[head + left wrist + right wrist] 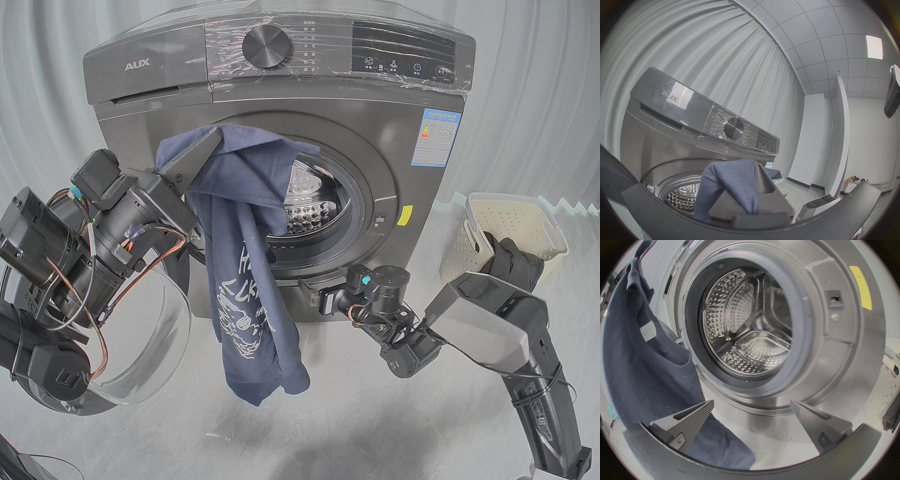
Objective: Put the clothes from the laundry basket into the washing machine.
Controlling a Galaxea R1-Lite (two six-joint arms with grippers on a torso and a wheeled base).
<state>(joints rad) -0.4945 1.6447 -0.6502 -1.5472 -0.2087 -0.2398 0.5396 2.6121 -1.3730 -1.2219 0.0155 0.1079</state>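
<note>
Left gripper [199, 150] clamps the navy T-shirt [250, 262], which hangs before the open washing machine [350, 125]; right gripper [750, 403] gapes empty below.

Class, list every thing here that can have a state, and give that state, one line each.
Washing machine door: open.
Drum: empty.
Navy T-shirt: gripped, hanging outside the drum.
Left gripper: shut on the shirt.
Right gripper: open, empty.
Laundry basket: holds a dark garment draped over its rim.
</note>
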